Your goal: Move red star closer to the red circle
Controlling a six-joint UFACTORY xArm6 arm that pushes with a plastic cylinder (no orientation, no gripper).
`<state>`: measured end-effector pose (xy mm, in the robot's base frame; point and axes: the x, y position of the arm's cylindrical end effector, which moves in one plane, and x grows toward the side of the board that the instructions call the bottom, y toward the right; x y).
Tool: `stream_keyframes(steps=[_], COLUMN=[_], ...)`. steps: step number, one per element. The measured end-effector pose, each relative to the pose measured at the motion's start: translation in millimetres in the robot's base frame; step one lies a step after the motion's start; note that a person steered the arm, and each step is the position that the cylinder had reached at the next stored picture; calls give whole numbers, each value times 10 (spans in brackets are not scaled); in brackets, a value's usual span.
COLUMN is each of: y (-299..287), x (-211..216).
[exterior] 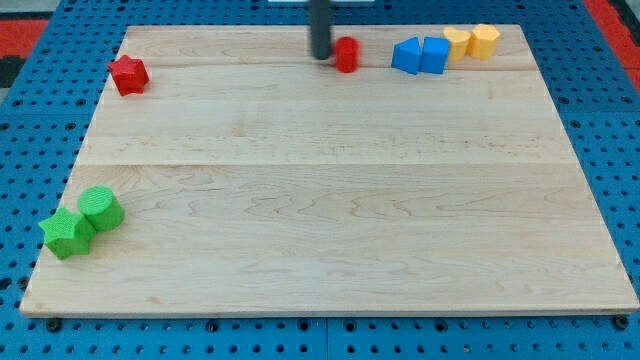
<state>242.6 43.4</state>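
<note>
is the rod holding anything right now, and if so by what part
Nothing is held. My tip only pushes; it stands just to the view's left of the red circle, far from the red star.

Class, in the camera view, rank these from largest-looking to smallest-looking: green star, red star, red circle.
1. green star, though nearness to the camera may enlarge it
2. red star
3. red circle, beside my tip

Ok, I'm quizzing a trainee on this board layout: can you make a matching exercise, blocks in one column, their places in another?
Blocks:
1. red star-shaped block
2. red circular block
3. green star-shaped block
4. yellow blocks

Places:
A. the view's bottom left
B. the view's top right
C. the view's top left
D. top middle, just right of my tip

Pairs: 1-C, 2-D, 3-A, 4-B
</note>
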Motion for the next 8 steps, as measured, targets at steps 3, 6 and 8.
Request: stream_keyframes(steps=[3,6,8], y=[-1150,-2470,-3473], x=[260,1635,1787])
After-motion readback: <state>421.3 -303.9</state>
